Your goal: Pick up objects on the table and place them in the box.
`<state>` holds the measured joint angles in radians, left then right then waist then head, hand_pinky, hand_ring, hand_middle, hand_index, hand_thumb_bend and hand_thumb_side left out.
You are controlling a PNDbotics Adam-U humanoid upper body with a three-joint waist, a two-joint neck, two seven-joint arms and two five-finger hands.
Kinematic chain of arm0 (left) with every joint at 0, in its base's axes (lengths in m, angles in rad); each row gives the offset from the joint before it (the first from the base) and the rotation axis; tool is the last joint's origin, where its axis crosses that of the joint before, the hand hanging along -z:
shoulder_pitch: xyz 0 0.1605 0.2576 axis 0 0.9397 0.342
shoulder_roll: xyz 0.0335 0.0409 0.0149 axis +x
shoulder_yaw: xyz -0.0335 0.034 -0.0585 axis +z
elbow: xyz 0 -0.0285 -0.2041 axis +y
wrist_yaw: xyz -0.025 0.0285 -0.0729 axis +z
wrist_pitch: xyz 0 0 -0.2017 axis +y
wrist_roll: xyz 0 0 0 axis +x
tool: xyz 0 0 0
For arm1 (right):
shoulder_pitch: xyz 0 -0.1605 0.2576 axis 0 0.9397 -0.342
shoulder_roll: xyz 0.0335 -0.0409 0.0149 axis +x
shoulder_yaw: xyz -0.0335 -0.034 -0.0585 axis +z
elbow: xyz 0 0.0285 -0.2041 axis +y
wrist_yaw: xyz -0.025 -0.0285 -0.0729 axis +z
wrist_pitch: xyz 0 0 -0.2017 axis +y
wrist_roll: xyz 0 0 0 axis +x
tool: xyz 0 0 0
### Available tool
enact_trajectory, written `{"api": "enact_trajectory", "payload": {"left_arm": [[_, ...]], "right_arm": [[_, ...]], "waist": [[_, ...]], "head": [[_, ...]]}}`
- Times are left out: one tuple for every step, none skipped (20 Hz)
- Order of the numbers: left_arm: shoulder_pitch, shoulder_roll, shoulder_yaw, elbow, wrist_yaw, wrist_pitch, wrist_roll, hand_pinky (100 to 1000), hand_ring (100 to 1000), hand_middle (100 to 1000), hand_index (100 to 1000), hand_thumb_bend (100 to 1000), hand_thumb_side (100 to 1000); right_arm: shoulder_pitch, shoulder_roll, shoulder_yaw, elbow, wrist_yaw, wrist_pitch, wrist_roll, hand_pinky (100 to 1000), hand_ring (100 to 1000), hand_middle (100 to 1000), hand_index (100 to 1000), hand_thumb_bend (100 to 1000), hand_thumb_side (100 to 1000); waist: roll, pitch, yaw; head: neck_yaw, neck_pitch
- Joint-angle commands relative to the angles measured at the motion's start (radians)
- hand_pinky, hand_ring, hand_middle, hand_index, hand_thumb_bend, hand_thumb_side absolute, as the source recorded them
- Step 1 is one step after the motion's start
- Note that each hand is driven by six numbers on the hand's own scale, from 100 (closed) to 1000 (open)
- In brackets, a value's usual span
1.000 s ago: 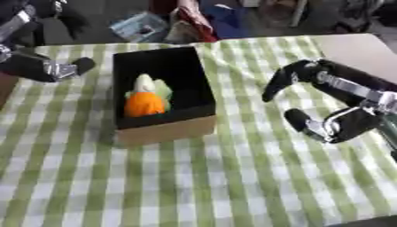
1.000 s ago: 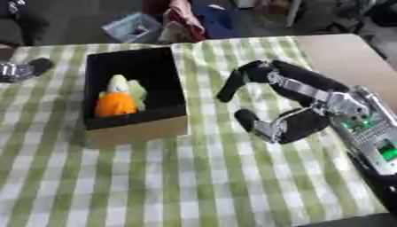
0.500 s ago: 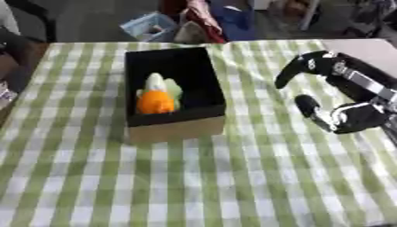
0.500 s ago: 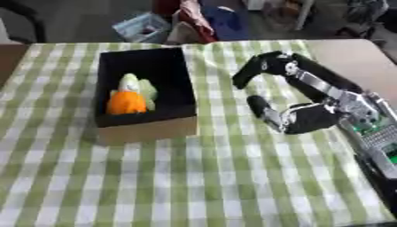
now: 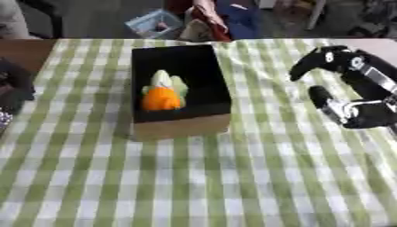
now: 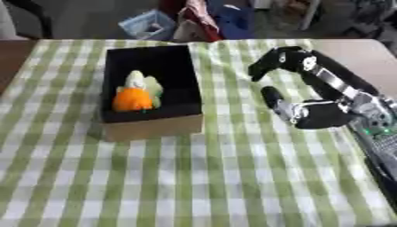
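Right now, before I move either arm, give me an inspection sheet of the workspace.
Surface: table with green and white checked cloth; bare tabletop shows at the far corners.
Job's things: box, black inside, holds an orange object and a pale greenish one behind it. No loose objects seen on the cloth.
Clutter: nothing seen on the table.
Robot hands: right robot hand hangs above the cloth right of the box, fingers curled, holding nothing. A dark shape at the left eye view's left edge may be the left arm; its hand is not in view.
Cables: nothing seen.
Surroundings: a pale blue container and fabric items on the floor beyond the far edge.
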<state>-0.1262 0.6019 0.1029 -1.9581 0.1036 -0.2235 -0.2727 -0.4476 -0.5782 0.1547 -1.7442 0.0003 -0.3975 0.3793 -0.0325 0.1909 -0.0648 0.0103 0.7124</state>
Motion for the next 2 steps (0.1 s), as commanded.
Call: {"api": "enact_trajectory", "payload": {"left_arm": [[0.006, -0.003, 0.018, -0.022, -0.006, 0.006, -0.010, 601, 486, 507, 699, 220, 532], [0.011, -0.008, 0.017, -0.022, -0.009, 0.007, -0.012, 601, 486, 506, 699, 219, 533]], "right_arm": [[-0.003, -0.021, -0.024, -0.019, 0.009, 0.004, -0.021, 760, 680, 676, 792, 100, 478], [0.001, -0.019, -0.027, -0.019, 0.010, 0.006, -0.026, 760, 680, 676, 792, 100, 478]], "waist": [[0.003, -0.017, 0.003], [0.003, -0.018, 0.005]], "head": [[0.013, 0.018], [0.017, 0.024]]}}
